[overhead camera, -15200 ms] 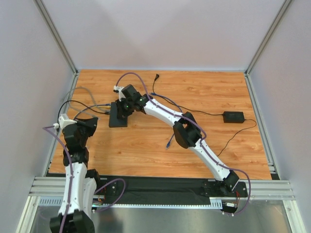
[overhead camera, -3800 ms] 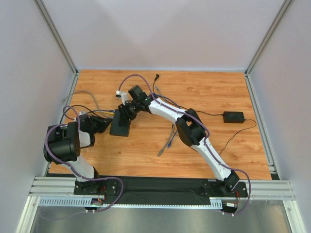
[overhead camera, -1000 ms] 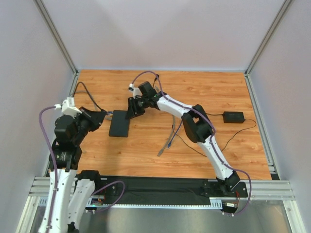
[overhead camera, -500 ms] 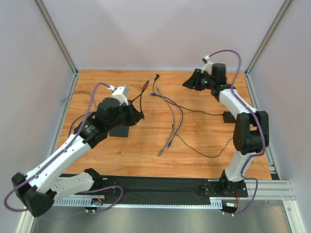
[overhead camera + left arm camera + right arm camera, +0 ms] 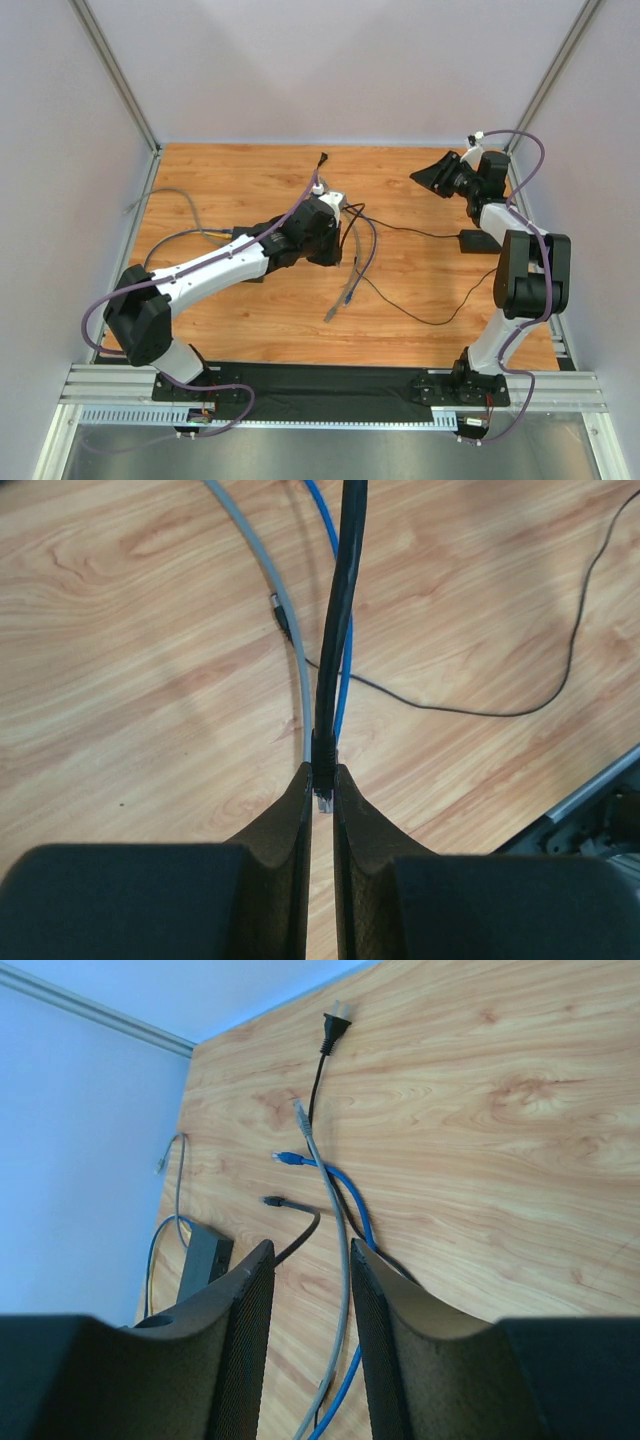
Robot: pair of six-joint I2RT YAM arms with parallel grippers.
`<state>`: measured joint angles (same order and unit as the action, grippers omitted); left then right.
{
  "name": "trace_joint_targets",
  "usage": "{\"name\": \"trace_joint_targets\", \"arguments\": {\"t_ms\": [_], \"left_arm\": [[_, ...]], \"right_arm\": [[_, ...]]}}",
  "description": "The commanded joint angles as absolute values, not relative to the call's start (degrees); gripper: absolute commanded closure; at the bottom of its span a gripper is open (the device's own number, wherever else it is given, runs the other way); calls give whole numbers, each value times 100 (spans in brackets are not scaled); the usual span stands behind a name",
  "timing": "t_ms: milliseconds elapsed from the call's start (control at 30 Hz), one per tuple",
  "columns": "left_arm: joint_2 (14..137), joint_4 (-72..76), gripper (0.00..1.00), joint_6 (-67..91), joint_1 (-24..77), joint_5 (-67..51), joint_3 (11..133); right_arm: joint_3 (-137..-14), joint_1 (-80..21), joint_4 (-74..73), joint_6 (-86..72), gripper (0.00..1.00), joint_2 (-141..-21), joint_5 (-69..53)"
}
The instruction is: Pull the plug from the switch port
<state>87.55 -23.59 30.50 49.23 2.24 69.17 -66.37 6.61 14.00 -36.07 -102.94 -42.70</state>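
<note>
My left gripper (image 5: 322,772) is shut on a plug (image 5: 323,798) with a clear tip, and its black cable (image 5: 340,610) runs straight away from the jaws. In the top view that gripper (image 5: 343,232) hangs over the middle of the table, away from the switch. The switch is a flat dark box (image 5: 205,1258) with blue and yellow cables at its far end. It lies at the left, mostly hidden under my left arm in the top view, and its port cannot be made out. My right gripper (image 5: 425,178) (image 5: 310,1248) is open and empty, raised at the back right.
Loose grey (image 5: 290,630) and blue (image 5: 345,670) cables cross the middle of the table (image 5: 420,300). A black cable end (image 5: 272,1201) lies apart from the box. A black power plug (image 5: 323,157) lies at the back and a black adapter brick (image 5: 478,241) sits at the right with its thin cord.
My left gripper has swung right from the switch's left edge to mid-table, carrying the black cable's plug. My right arm left the switch and went to the back right corner.
</note>
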Motion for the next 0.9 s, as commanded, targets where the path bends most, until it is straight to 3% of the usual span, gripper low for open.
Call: {"name": "trace_joint_targets", "arguments": {"t_ms": [0, 533, 767, 867], "left_arm": [[8920, -2294, 100, 2900, 5010, 360, 7040], [9932, -1837, 99, 3287, 5089, 35, 7031], [9984, -1846, 83, 3331, 5089, 53, 7040], [9958, -1889, 65, 3331, 5098, 114, 7049]], "right_arm": [[-6688, 650, 1995, -3902, 61, -10380, -4526], [-6943, 457, 1995, -4016, 61, -10731, -4684], [-7005, 413, 1986, -4052, 61, -10846, -4711], [-7040, 396, 1978, -4052, 61, -10872, -4737]]}}
